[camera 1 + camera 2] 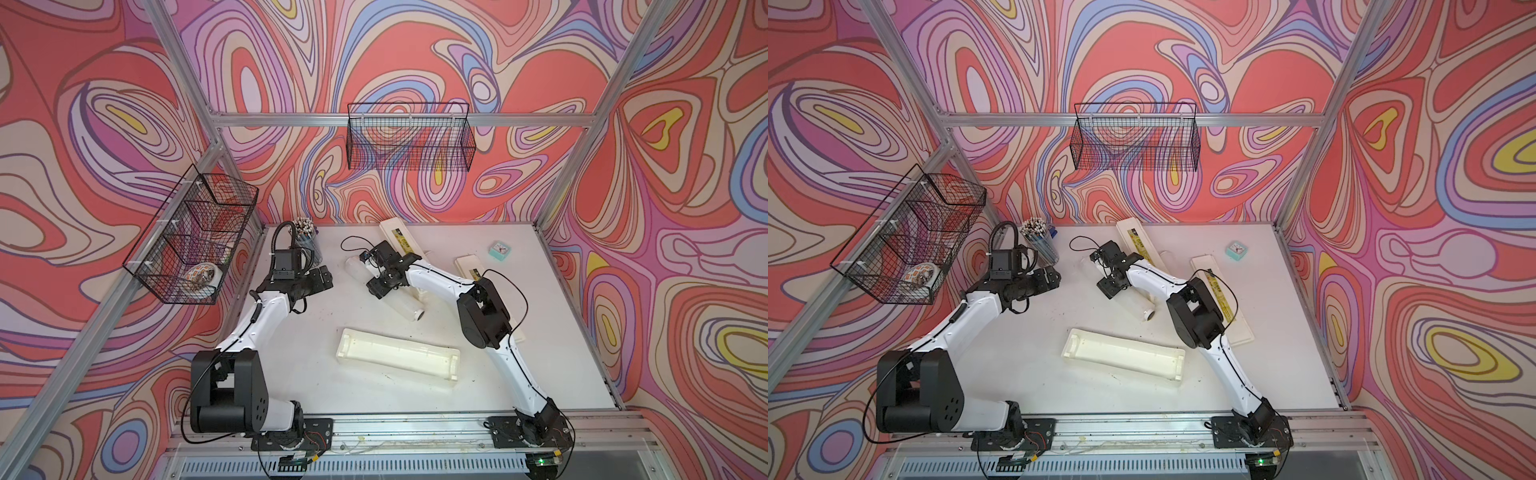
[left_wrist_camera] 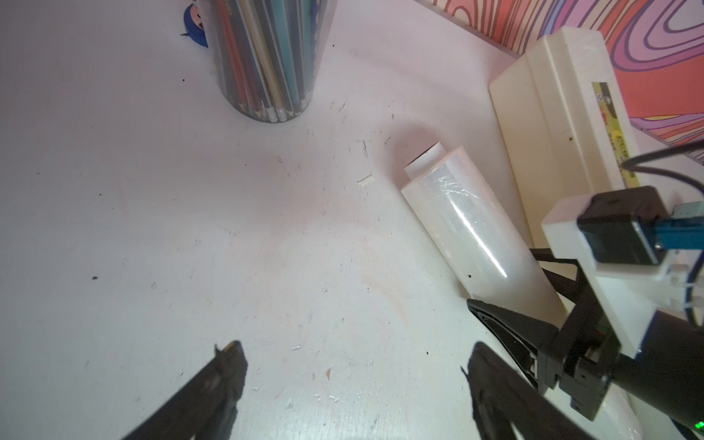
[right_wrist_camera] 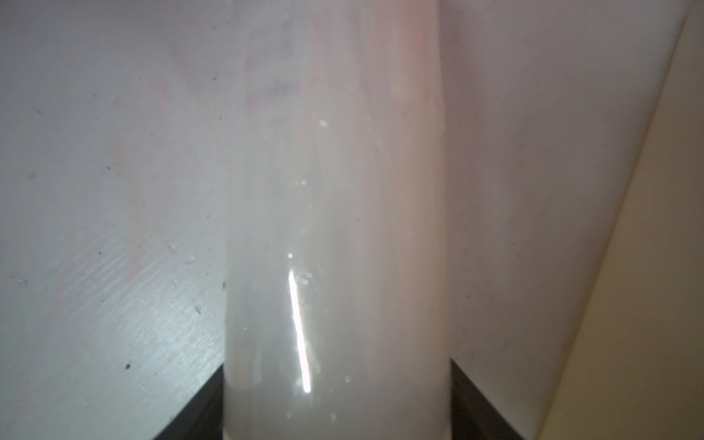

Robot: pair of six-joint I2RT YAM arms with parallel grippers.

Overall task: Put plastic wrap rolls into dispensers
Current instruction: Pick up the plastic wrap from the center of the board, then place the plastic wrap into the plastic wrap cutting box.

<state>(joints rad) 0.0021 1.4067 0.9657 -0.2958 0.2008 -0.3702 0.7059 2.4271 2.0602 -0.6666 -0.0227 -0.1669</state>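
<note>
A glossy whitish plastic wrap roll (image 1: pixel 405 305) (image 1: pixel 1140 305) lies slantwise on the white table. My right gripper (image 1: pixel 376 272) (image 1: pixel 1106 272) reaches down over its far half. In the right wrist view the roll (image 3: pixel 335 228) fills the gap and both black fingers (image 3: pixel 472 404) press its sides. An open, empty dispenser (image 1: pixel 399 357) (image 1: pixel 1125 353) lies at the front centre. A labelled dispenser (image 1: pixel 399 239) (image 2: pixel 552 125) lies just behind the roll (image 2: pixel 468 228). Another dispenser (image 1: pixel 1221 299) lies at the right, partly under the right arm. My left gripper (image 1: pixel 322 280) (image 2: pixel 352 358) hangs open and empty, left of the roll.
A cup of pencils (image 1: pixel 307 245) (image 2: pixel 266 61) stands at the back left, close behind the left gripper. A small teal box (image 1: pixel 498 250) sits at the back right. Black wire baskets hang on the back wall (image 1: pixel 409 141) and left wall (image 1: pixel 191 237).
</note>
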